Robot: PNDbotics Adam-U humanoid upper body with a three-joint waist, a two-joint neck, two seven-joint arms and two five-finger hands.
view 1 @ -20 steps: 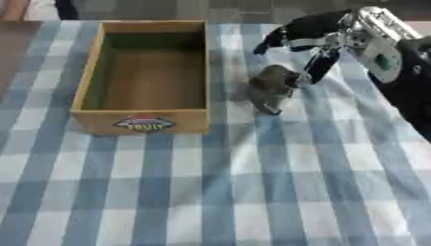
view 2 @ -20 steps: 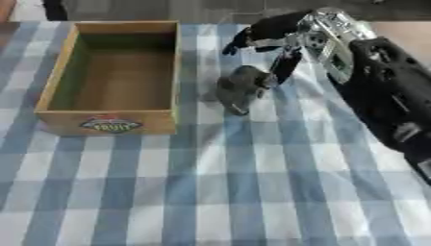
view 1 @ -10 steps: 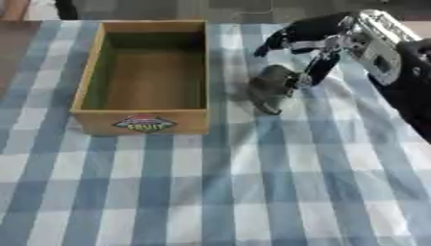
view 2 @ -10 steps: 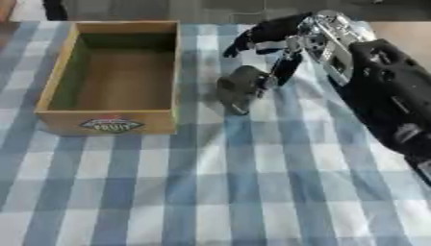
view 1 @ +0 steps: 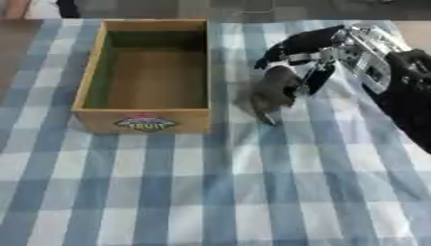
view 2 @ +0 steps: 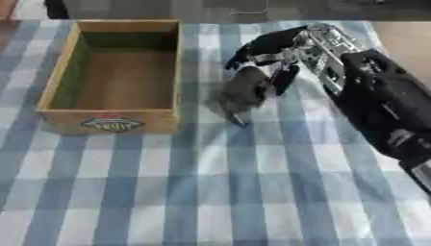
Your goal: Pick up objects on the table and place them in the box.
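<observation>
One box (view 1: 147, 77), one object, one robot hand in view.

Box: open-topped, wooden, rectangular, tan walls with a greenish tint on the inner left wall, bare brown floor inside, holding nothing. A colourful oval label (view 1: 145, 122) on the near outer wall.

Object (view 1: 271, 93): grey-brown, soft-looking, lumpy, tapering downward to a narrow pale tip near the cloth. Just right of the box, outside it, level with the near half of the right wall, apart from the wood. Exact kind of thing not clear. Whether resting on the cloth or slightly lifted, cannot tell.

Right robot hand (view 2: 282, 53): black with silver joints, entering from the right, well right of the box and reaching toward it. Fingers (view 1: 290, 45) arched over the top of the object, thumb (view 1: 318, 79) pointing down against the object's right side, so the object pinched between thumb and fingers. Black forearm (view 2: 383, 105) running away from the box toward the lower right edge.

Left robot hand: in neither view.

Counter (view 1: 219, 192) under the box: covered by a blue-and-white checked cloth with broad stripes, slightly wrinkled just right of the box around the object. Beyond the far end of the box, a strip of grey floor; at the far left of the box, a brown patch past the cloth's edge.
</observation>
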